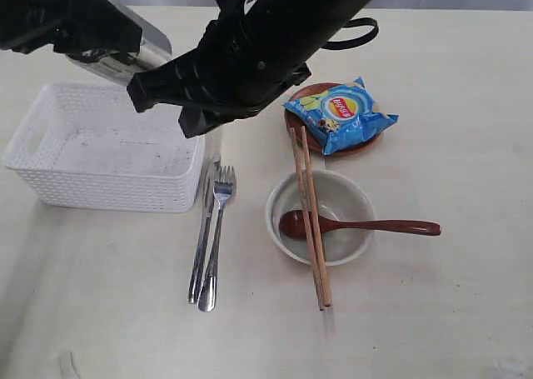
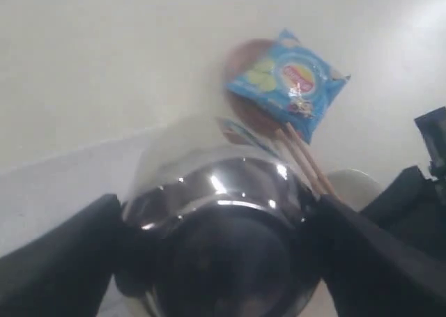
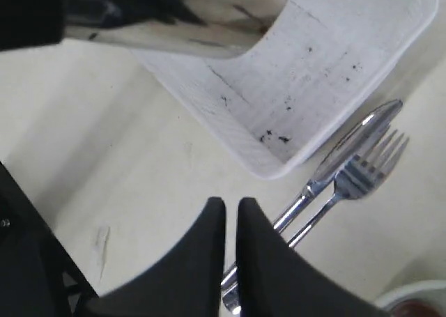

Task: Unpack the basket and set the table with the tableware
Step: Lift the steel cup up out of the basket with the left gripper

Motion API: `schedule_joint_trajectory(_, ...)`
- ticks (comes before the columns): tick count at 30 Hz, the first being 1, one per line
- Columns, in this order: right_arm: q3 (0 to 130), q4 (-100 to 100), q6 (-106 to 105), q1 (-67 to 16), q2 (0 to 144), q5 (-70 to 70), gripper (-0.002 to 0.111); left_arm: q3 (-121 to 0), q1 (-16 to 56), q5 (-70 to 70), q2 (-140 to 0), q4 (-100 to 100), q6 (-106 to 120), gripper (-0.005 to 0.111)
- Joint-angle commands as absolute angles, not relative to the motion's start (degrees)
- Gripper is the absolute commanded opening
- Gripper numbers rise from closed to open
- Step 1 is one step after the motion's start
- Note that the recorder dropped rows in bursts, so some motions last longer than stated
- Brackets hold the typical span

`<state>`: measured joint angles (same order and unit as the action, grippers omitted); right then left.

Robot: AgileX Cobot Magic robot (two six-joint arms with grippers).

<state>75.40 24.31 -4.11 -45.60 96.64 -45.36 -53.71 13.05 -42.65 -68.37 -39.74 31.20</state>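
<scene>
Exterior: the basket (image 1: 108, 191) sits left, empty; left wrist: my left gripper (image 2: 223, 282) clamps the steel cup (image 2: 223, 212), lifted out of the basket; right wrist: my right gripper (image 3: 231, 216), jaws together and empty, hovers near the fork (image 3: 362, 167).

Blue chip bag (image 1: 342, 114), yellow-red logo, lying flat.

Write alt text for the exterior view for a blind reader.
A black robot arm holds a steel cup over an empty white perforated basket. Beside it lie a steel knife and fork, a grey-green bowl with wooden chopsticks across it and a reddish-brown spoon inside, and a blue chip bag on a round brown plate.
</scene>
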Motion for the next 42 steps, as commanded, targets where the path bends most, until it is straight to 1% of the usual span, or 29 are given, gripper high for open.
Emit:
schedule_joint_trajectory(1,75.75,26.60,-4.95,-45.47,97.03,-42.27,0.000,-53.77,13.31,-44.12,-65.93,-41.27,31.68,0.000)
schedule_joint_trajectory(5,75.75,31.93,-6.48,-45.47,97.03,-38.24,0.000,-49.98,13.31,-44.27,-65.93,-46.15,35.77,0.000)
schedule_joint_trajectory(9,75.75,31.92,-6.48,-45.47,97.03,-36.37,0.000,-48.76,13.31,-44.47,-65.93,-47.19,36.83,0.000)
schedule_joint_trajectory(13,75.75,31.82,-5.95,-45.47,97.03,-33.59,0.000,-48.24,13.31,-47.99,-65.93,-51.81,41.43,0.000)
schedule_joint_trajectory(23,75.75,31.40,-5.87,-45.47,97.03,-31.33,0.000,-43.77,13.31,-48.15,-65.93,-51.87,43.62,0.000)
schedule_joint_trajectory(33,75.75,31.40,-5.87,-45.47,97.03,-31.45,0.000,-43.77,13.31,-46.45,-66.05,-51.87,46.30,0.000)
schedule_joint_trajectory(36,75.75,31.40,-5.87,-45.47,97.03,-31.55,0.000,-43.25,13.36,-43.27,-66.05,-52.24,47.49,0.000)
schedule_joint_trajectory(39,75.75,31.40,-5.99,-45.47,97.03,-31.53,0.000,-41.21,13.36,-39.32,-66.05,-56.41,50.89,0.000)
schedule_joint_trajectory(42,75.75,31.40,-6.98,-45.47,97.03,-31.66,0.000,-40.14,13.36,-38.92,-66.05,-61.24,56.22,0.000)
